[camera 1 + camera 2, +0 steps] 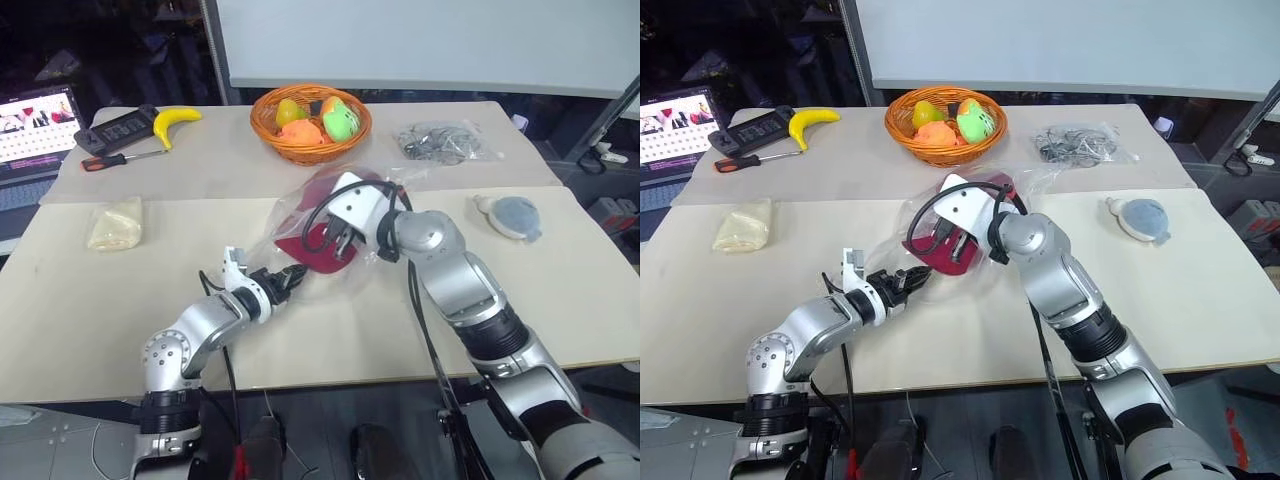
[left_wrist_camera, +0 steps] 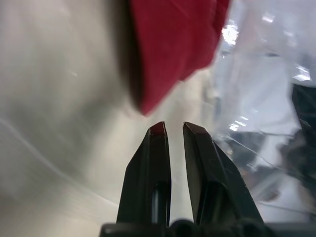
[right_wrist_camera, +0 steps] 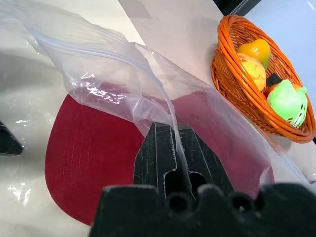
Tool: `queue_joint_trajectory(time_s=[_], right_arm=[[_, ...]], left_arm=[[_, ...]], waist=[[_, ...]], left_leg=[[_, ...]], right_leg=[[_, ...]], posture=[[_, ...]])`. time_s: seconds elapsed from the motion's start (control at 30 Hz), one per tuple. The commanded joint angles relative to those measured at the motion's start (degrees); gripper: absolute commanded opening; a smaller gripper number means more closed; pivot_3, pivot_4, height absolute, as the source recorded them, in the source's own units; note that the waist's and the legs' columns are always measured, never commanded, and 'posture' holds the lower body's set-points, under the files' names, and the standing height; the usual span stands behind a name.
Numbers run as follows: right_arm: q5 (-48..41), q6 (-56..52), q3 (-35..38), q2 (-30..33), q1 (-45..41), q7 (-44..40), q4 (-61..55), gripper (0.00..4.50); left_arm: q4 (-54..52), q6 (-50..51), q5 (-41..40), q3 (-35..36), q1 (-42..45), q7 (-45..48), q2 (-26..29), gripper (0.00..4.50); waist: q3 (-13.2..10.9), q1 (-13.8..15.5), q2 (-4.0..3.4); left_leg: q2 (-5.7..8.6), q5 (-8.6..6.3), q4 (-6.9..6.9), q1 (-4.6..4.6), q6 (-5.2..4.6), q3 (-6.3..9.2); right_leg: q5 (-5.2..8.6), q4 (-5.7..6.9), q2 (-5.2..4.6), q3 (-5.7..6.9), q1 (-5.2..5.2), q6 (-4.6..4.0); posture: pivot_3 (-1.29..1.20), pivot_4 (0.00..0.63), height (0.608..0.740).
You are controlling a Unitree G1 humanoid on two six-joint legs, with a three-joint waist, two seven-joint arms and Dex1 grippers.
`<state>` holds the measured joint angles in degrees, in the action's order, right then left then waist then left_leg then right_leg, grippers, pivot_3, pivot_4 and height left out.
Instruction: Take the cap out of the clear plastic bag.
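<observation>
1. Cap (image 3: 94, 153) lies inside the clear plastic bag (image 3: 98, 74), mid-table (image 1: 90, 320).
2. Right gripper (image 3: 170, 148) is clamped on the bag's film.
3. Left gripper (image 2: 173, 129), fingers nearly together, holds nothing beside the brim.

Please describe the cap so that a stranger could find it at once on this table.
Start from the orange basket at the table's far side; just in front of it lies a clear plastic bag. The cap sits inside it, the one dark red cloth thing with a curved brim.
</observation>
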<state>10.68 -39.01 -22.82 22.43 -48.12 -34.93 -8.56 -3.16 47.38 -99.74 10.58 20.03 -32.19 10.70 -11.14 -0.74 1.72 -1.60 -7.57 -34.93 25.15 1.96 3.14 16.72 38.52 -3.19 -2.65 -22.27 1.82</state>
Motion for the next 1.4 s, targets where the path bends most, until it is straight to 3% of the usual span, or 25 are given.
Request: queue_joint_trajectory(time_s=[0.03,0.23,0.33,0.47,0.5,0.6,0.67,1.07,1.23,1.4], right_arm=[[0.7,1.5,1.2,0.5,-1.4,-0.1,-1.3,0.00],[0.9,1.3,1.1,0.6,-1.5,0.0,-1.1,0.00],[1.0,1.1,1.0,0.5,-1.6,0.0,-0.9,0.00],[1.1,1.1,1.0,0.5,-1.5,-0.1,-0.9,0.00],[1.1,1.1,1.0,0.5,-1.5,0.0,-0.9,0.00],[1.1,1.0,1.0,0.5,-1.4,0.0,-1.0,0.00],[1.0,1.0,1.0,0.5,-1.3,-0.1,-1.1,0.00],[0.9,1.2,1.2,0.7,-1.3,-0.2,-0.9,0.00],[0.9,1.1,1.1,0.5,-1.4,-0.1,-1.0,0.00],[1.0,1.3,1.1,0.6,-1.4,0.0,-0.8,0.00]], left_arm=[[4.2,-2.4,4.5,0.5,2.6,4.4,-1.5,0.57],[8.8,-2.7,8.8,1.3,5.9,10.0,-4.1,0.57],[9.2,-1.4,10.6,0.9,6.0,11.4,-4.8,1.29],[9.4,-0.6,12.3,1.1,6.2,11.8,-5.5,2.75],[9.3,-0.4,12.6,1.3,6.2,11.8,-5.6,2.88],[7.8,0.2,12.0,2.2,5.4,11.2,-6.0,3.99],[7.5,0.3,12.3,2.7,5.2,11.7,-6.1,4.43],[18.6,-2.7,23.9,3.9,11.8,17.1,-8.6,4.43],[20.3,-1.7,24.9,5.8,12.7,16.6,-10.6,4.43],[18.3,-0.7,25.6,7.4,11.8,16.4,-10.9,2.85]], waist=[[0.0,0.0,0.00],[0.0,-0.1,0.00],[0.0,-0.1,0.00],[0.0,0.0,0.01],[0.0,0.0,0.01],[0.0,0.0,0.01],[0.0,-0.1,0.01],[0.0,0.0,0.02],[0.0,0.0,0.03],[0.0,-0.1,0.03]], left_leg=[[0.00,0.00,0.00,0.00,0.00,0.00],[0.01,0.00,0.03,0.00,0.00,-0.01],[0.01,0.00,0.07,0.00,0.00,0.00],[0.01,0.00,0.04,0.00,0.00,0.00],[0.01,0.00,0.04,0.00,0.00,0.00],[0.01,0.00,0.04,0.00,0.00,0.01],[0.01,0.00,0.05,0.00,0.00,0.01],[0.02,0.01,0.04,0.00,0.01,0.01],[0.02,0.02,0.01,-0.01,0.03,0.02],[0.02,0.02,0.05,-0.01,0.03,0.02]], right_leg=[[0.00,0.00,0.00,0.00,0.00,0.00],[0.00,-0.03,-0.01,0.01,0.00,0.00],[0.00,-0.04,0.00,0.01,-0.02,0.00],[0.00,-0.04,-0.01,0.01,0.00,0.01],[0.00,-0.04,-0.01,0.01,0.00,0.01],[0.00,-0.04,-0.01,0.01,0.01,0.01],[0.00,-0.04,-0.01,0.01,0.00,0.01],[-0.01,-0.06,0.00,0.03,0.03,0.03],[-0.02,-0.05,-0.01,0.05,0.05,0.04],[-0.02,-0.09,-0.01,0.04,0.04,0.05]], posture=[[0.00,0.150,0.740],[0.00,0.150,0.740],[0.00,0.150,0.740],[0.00,0.150,0.740],[0.00,0.150,0.740],[0.00,0.150,0.740],[0.00,0.150,0.740],[0.00,0.150,0.740],[0.00,0.150,0.740],[0.00,0.150,0.740]])
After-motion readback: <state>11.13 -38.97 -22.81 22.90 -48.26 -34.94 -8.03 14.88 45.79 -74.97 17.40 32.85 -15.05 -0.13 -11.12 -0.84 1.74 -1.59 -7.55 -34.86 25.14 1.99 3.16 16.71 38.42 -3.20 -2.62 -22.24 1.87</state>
